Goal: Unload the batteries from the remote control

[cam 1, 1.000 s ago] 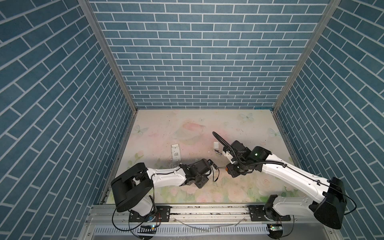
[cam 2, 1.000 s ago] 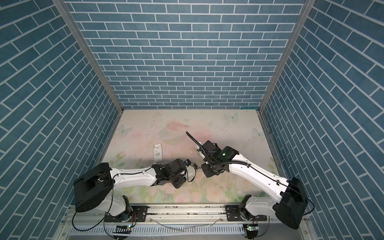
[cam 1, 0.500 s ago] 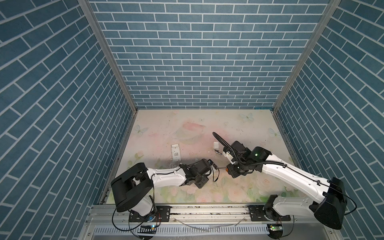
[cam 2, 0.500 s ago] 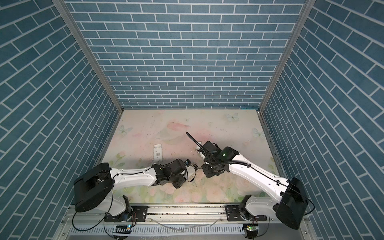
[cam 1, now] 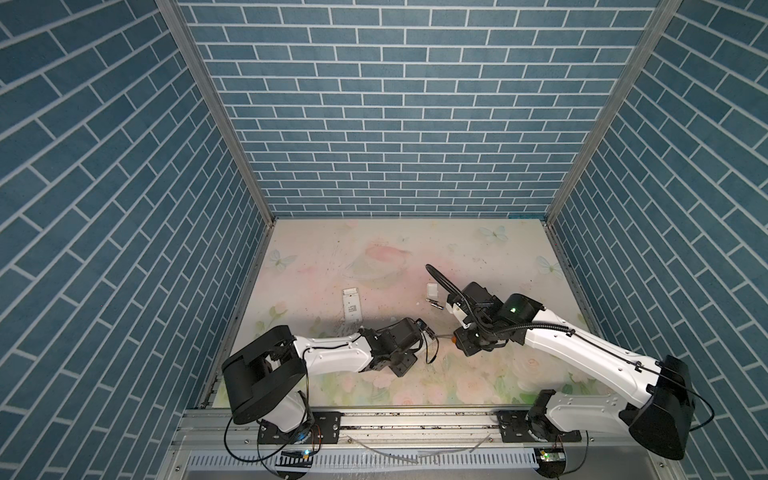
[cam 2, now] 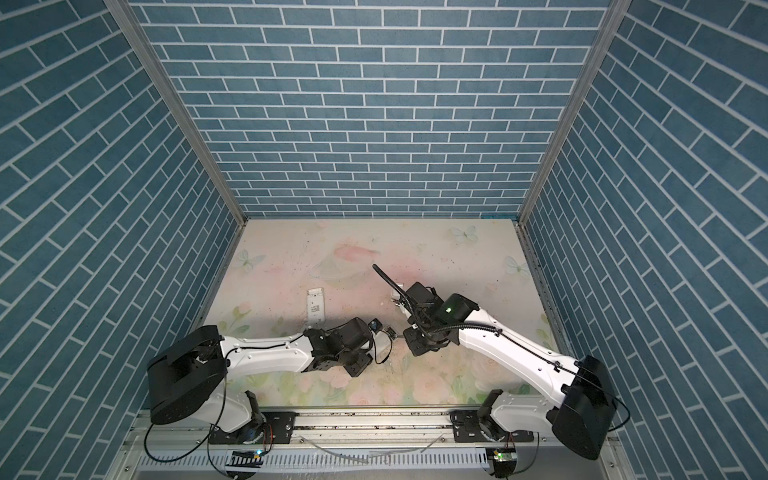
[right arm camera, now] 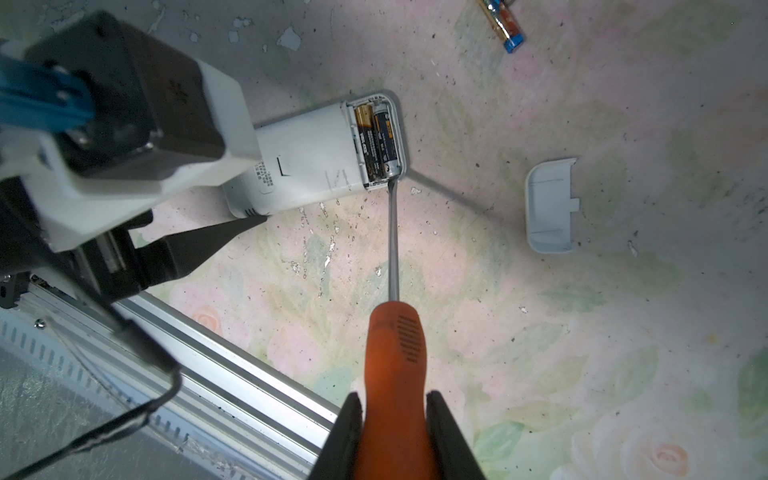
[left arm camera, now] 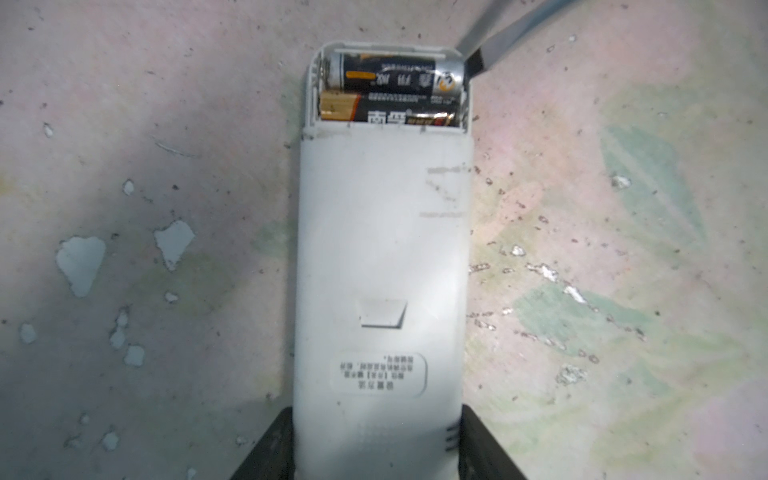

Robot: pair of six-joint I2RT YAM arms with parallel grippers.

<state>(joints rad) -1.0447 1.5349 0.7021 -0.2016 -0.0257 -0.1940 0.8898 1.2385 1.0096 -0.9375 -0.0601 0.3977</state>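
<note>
screwdriver (right arm camera: 392, 353) at batteries (right arm camera: 376, 143) in remote (right arm camera: 307, 162) (apparently)

You're blocked at the batteries (left arm camera: 390, 93) by the screwdriver (right arm camera: 393, 249) tip; mat (left arm camera: 623, 249) both sides of the remote (left arm camera: 380, 257) is free.

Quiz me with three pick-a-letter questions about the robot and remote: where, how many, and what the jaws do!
1. The screwdriver tip is: A. On the loose cover. B. At the end of a battery in the held remote. C. On the rail.
2. How many batteries sit in the remote? A. None. B. Two. C. Four.
3. The right gripper has its jaws: A. open, empty. B. shut on a battery. C. shut on the screwdriver's handle.
Answers: B, blade meets the outer battery's end; B, two lie side by side; C, both press the handle.
</note>
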